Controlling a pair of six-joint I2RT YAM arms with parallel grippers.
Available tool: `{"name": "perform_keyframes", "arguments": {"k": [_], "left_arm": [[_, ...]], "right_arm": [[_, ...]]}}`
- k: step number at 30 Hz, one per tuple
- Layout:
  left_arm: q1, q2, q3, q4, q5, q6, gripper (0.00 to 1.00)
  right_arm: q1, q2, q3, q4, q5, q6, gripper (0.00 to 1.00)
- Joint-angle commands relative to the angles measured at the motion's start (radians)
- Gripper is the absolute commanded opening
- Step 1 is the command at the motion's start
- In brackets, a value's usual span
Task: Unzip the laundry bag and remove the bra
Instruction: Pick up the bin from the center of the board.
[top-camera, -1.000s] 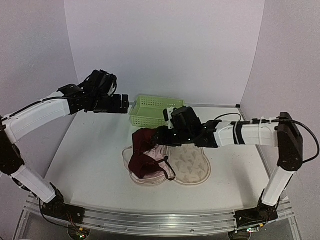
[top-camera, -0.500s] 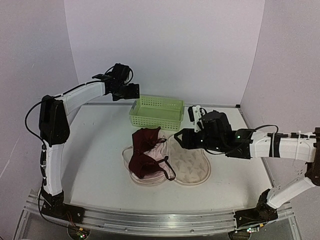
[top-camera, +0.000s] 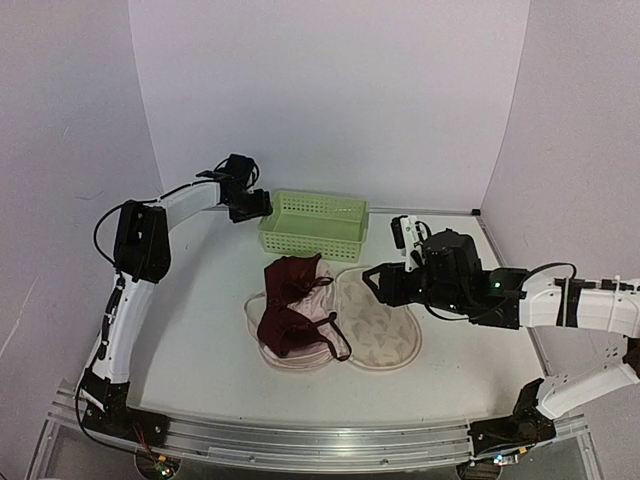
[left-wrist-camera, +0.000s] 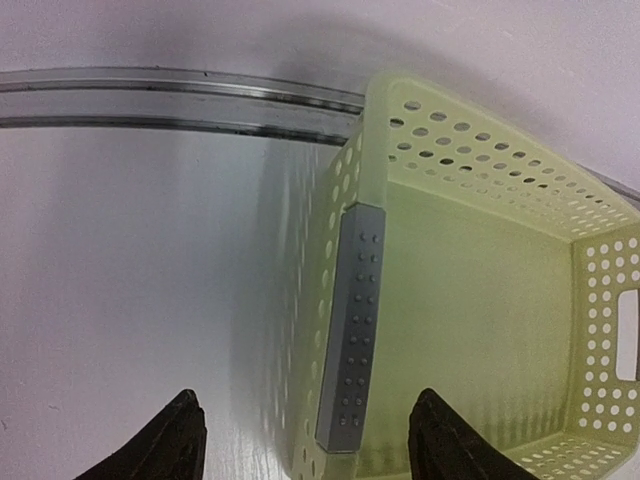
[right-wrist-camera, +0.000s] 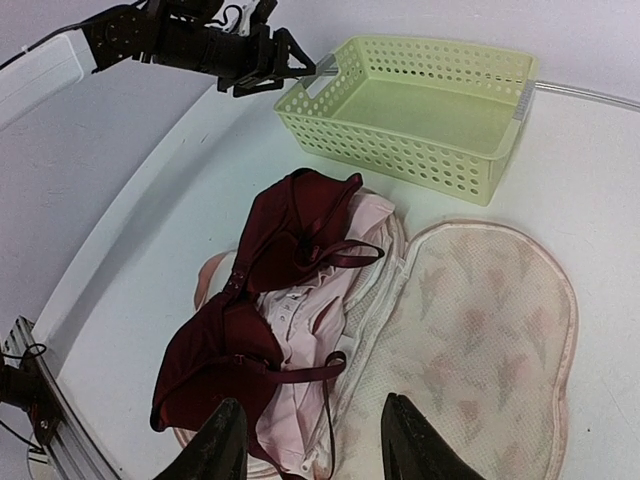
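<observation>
Pale lilac walls (top-camera: 330, 90) close round a white table (top-camera: 190, 300), and right in the middle lies the cream clamshell-shaped laundry bag with reddish leaf sprigs and pink edging (top-camera: 385, 335). Its zip is undone and its two rounded lobes are splayed flat. Look at the right lobe: bare mesh lining, nothing in it. The left lobe carries the load, a dark maroon bra with thin straps (top-camera: 285, 305) heaped over a pale pink garment (right-wrist-camera: 310, 320), with one cup spilling past the lobe's far rim. So the bra is out in the open but rests on the bag, not clear of it. I judge the unzipping done and the removal unfinished.

At the back sits the light-green perforated plastic basket (top-camera: 312, 240), and it's empty. It may be the drop spot, though that's only a guess. The left pincer (top-camera: 258, 205) hovers at the basket's left end, released. In its wrist view the basket wall with a grey dotted strip (left-wrist-camera: 350, 320) shows between the spread fingers, touching neither.

The right pincer (top-camera: 375, 283) hangs released above the bag, nothing between its fingers, its camera looking down over bra and lining. It looks the better placed for a pick at those maroon cups.
</observation>
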Motion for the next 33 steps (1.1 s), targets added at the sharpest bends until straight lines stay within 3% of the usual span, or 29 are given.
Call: {"name": "perform_keyframes", "arguments": {"k": [1,7,26,33], "left_arm": [[-0.007,0.023,0.072,0.030,0.084,-0.020,0.69],[-0.006,0.031,0.054,0.061,0.108,-0.023,0.64],[-0.004,0.042,0.019,0.075,0.051,-0.030,0.01],[0.000,-0.016,-0.043,0.097,0.012,-0.035,0.00]], "right_arm": [[0.000,0.004,0.003,0.052,0.013,-0.025,0.47],[-0.002,0.034,0.000,0.070,-0.004,-0.018,0.47],[-0.001,0.037,-0.006,0.078,-0.006,-0.005,0.45],[-0.002,0.039,-0.003,0.078,-0.005,-0.002,0.45]]}}
